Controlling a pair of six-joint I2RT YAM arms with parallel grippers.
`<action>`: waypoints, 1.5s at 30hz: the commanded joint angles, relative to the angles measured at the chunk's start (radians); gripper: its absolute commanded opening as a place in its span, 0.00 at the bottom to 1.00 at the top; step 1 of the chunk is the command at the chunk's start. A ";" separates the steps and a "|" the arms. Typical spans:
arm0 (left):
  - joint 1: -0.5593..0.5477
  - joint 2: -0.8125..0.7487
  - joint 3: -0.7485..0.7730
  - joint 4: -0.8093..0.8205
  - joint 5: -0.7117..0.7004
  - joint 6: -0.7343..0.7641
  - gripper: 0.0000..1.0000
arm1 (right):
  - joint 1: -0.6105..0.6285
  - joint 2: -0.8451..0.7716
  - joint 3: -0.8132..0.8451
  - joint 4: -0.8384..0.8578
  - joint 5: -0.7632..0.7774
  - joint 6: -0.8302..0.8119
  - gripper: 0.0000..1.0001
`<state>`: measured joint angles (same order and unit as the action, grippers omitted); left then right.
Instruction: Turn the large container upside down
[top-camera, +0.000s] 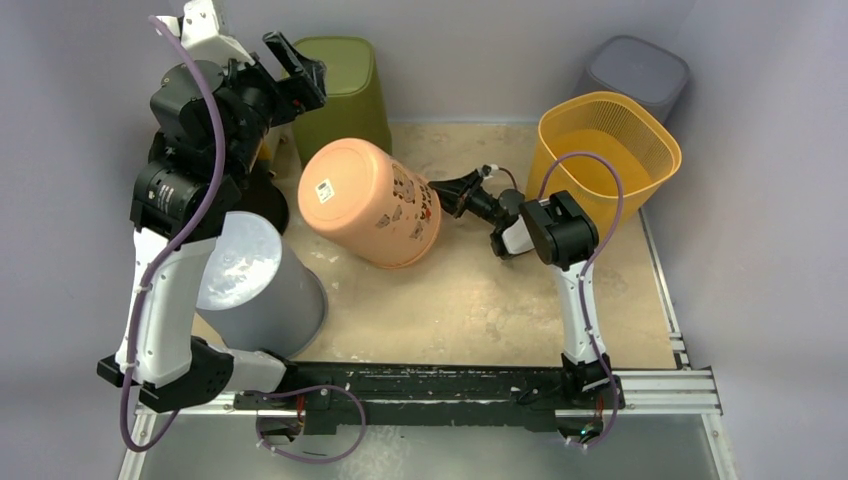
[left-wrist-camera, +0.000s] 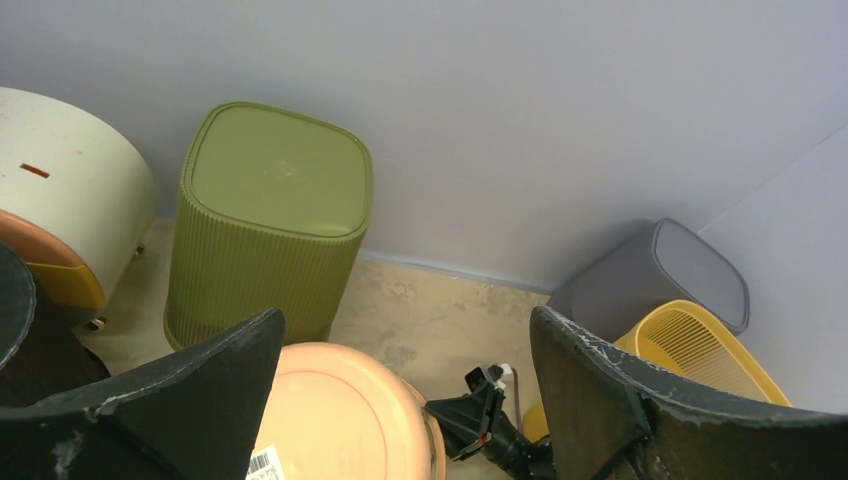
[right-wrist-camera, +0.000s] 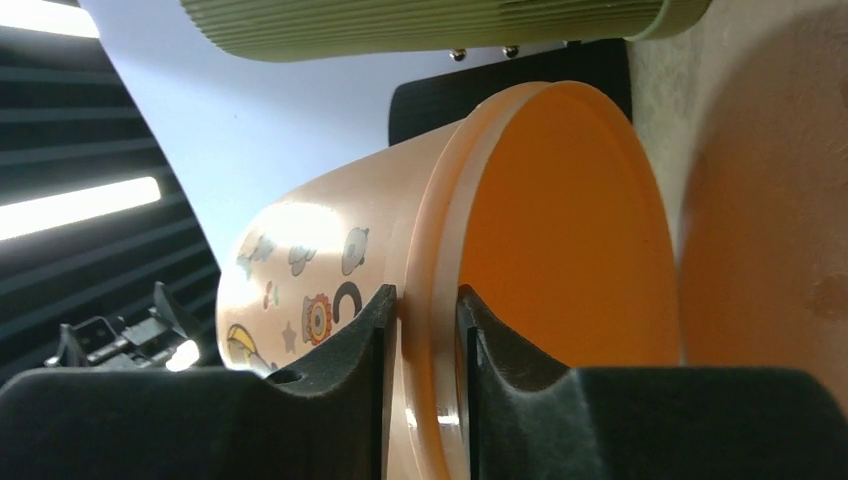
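Observation:
The large container is a peach bin with cartoon stickers. It is tilted on the table, base up and to the left, mouth down and to the right. My right gripper holds its rim from the right. In the right wrist view the rim of the container runs between the jaws of the gripper, one finger outside the wall and one inside. My left gripper hangs open high at the back left. In the left wrist view the gripper looks down past the container's base.
An upturned green bin stands at the back by the wall. An upturned grey bin sits front left beside the left arm. A yellow mesh basket and a dark grey bin stand at the back right. A black rail runs along the near edge.

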<state>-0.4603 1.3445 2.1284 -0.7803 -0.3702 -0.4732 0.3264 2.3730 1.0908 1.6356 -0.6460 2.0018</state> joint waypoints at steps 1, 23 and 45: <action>0.002 0.006 -0.008 0.027 0.014 -0.016 0.89 | -0.001 0.030 0.052 0.284 -0.081 -0.105 0.31; 0.002 0.016 -0.086 0.078 0.056 -0.030 0.89 | -0.001 0.088 0.320 -0.194 -0.127 -0.416 0.46; 0.001 0.013 -0.164 0.080 0.099 -0.050 0.89 | -0.007 0.194 0.707 -0.886 0.034 -0.940 0.49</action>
<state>-0.4603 1.3651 1.9686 -0.7456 -0.2897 -0.5060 0.3248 2.5671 1.7298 0.9031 -0.6792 1.2251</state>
